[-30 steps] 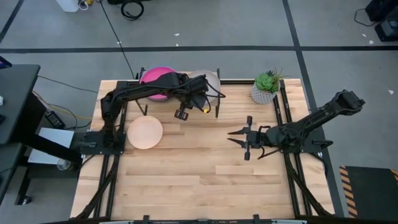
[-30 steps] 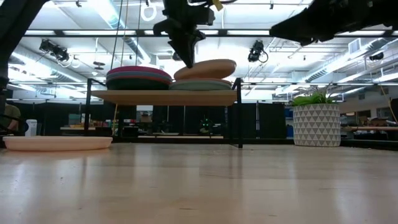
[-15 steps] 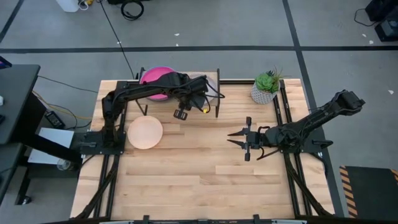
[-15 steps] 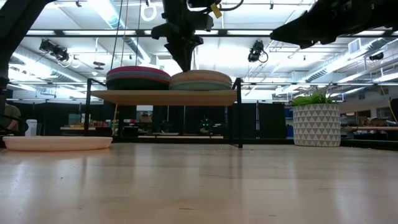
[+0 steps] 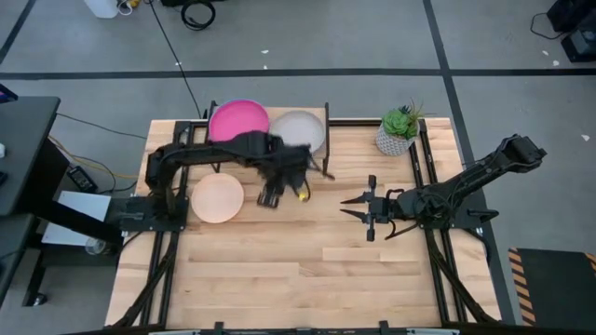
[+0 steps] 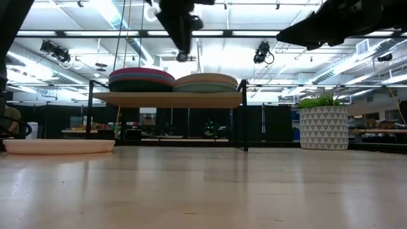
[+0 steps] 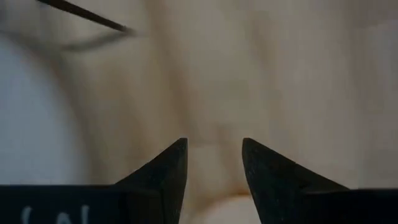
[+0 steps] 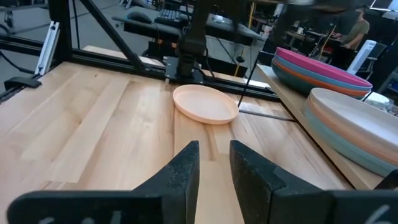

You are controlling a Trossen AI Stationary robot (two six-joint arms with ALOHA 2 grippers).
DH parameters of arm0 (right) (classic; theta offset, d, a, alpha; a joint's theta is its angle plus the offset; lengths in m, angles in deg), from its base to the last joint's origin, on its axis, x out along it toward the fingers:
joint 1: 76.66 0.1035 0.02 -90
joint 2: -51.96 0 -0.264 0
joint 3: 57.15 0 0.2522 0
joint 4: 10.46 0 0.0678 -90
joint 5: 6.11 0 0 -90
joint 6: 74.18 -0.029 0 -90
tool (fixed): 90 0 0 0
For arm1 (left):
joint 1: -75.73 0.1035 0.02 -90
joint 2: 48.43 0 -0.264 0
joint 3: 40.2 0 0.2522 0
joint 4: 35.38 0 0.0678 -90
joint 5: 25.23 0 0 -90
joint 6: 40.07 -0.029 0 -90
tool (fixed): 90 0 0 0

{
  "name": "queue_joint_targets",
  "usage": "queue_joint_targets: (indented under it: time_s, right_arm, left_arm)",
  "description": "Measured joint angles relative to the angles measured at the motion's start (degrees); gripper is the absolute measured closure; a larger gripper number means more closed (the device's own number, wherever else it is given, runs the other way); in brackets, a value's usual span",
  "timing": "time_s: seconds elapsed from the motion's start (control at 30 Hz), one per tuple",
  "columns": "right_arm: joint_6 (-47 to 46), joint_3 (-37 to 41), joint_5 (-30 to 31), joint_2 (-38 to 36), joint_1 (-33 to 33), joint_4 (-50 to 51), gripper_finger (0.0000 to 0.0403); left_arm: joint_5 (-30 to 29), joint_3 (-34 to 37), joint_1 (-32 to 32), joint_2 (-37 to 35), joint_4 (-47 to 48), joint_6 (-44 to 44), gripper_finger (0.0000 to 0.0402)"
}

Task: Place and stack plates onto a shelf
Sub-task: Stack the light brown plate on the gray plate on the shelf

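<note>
Grey plate (image 5: 298, 131) now uncovered; left pincer (image 5: 270, 198), seemingly slightly apart, has withdrawn.

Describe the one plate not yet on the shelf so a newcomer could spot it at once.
Start at the shelf on the table's far edge, which carries two stacks of plates, one topped magenta, one topped grey. Come toward the left arm's base: the cream plate lies there, alone and flat on the tabletop, the only plate not stacked.
</note>
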Motion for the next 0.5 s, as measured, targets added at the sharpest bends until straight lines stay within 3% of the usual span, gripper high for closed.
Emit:
queue_joint_targets:
  time_s: [0.07,0.23,0.5]
  right_arm:
    - [0.0,0.1,0.0,0.0,0.0,-0.1,0.0306]
    - [-0.3,0.2,-1.2,0.0,0.0,-0.2,0.0306]
    - [-0.7,0.3,-2.6,0.5,0.0,-0.4,0.0307]
  left_arm:
    - [2.8,1.6,-2.9,-0.2,1.9,6.9,0.024]
    - [2.4,12.8,-10.1,-0.8,3.8,19.3,0.024]
    - [1.6,33.7,-17.8,-3.7,-5.7,26.5,0.0247]
